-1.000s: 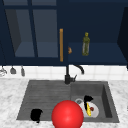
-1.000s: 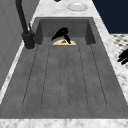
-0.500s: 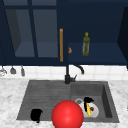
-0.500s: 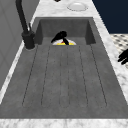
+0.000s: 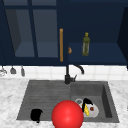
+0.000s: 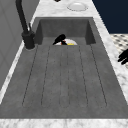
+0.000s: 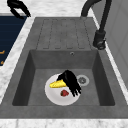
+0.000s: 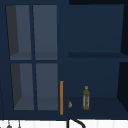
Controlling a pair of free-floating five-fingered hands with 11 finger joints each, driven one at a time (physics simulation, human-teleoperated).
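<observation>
Banana (image 7: 58, 83) lies on the white plate (image 7: 53, 96) in the sink basin (image 7: 100, 82), right hand (image 7: 70, 81) on top of it, fingers open and extended past its end, not gripping it. Small red strawberry (image 7: 64, 93) on same plate, just beside the hand. Drain (image 7: 82, 80) next to the plate. Left hand (image 5: 36, 115) hangs at the drainboard's front-left edge over the tabletop (image 5: 10, 100); cannot tell its finger state. Red ball (image 5: 67, 115) at front edge of sink. Black faucet (image 5: 68, 75) behind the basin. Green bottle (image 5: 85, 44) on the open cabinet shelf above.
</observation>
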